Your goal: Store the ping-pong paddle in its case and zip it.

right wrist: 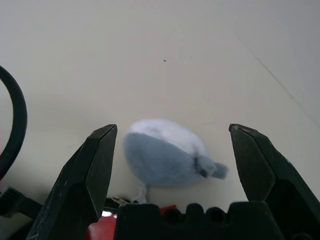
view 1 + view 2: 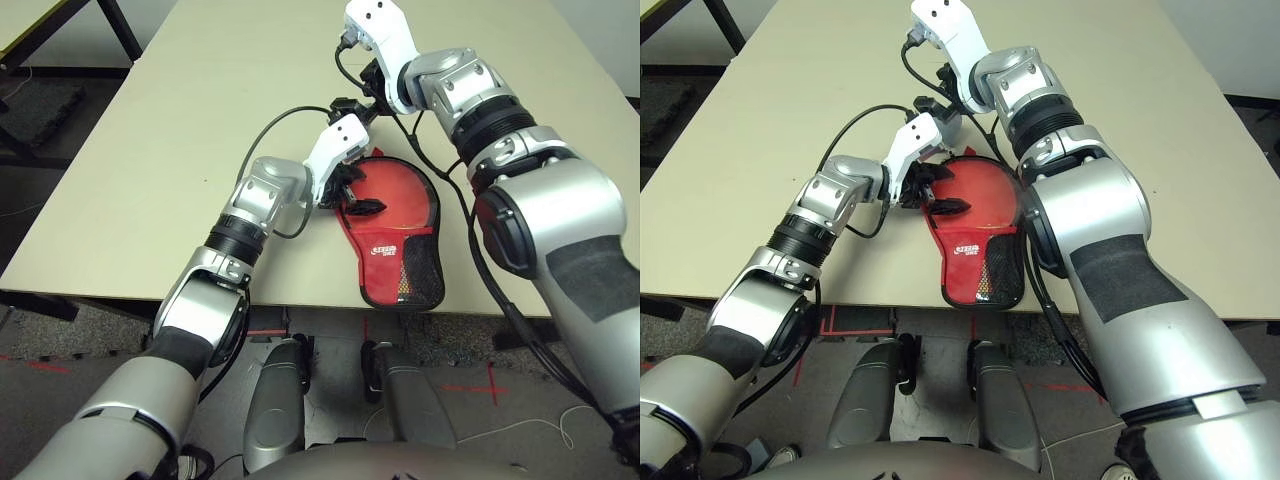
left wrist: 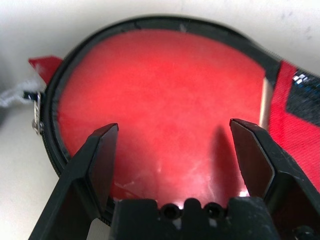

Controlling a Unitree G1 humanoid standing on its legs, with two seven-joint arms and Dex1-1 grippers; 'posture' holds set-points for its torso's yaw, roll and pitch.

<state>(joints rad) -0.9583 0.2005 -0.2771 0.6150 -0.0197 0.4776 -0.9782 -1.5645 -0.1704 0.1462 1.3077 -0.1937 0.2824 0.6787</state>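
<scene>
The red case (image 2: 383, 262) lies flat near the table's front edge, its black mesh pocket (image 2: 421, 262) toward me. Inside its round, black-edged part shows the ping-pong paddle's red face (image 3: 165, 95), with a sliver of light wood (image 3: 267, 97) at the neck. My left gripper (image 3: 173, 127) hovers open just over that red face, at the case's left side (image 2: 358, 200). The grey-white pompom (image 1: 162, 152) lies on the table beyond the case's round end. My right gripper (image 1: 172, 127) hovers open well above it, not yet around it.
The beige table (image 2: 200, 120) stretches wide to the left and far side. Black cables (image 2: 270, 130) loop from both wrists above the case. Another table's dark frame (image 2: 120, 25) stands at the far left, off the table.
</scene>
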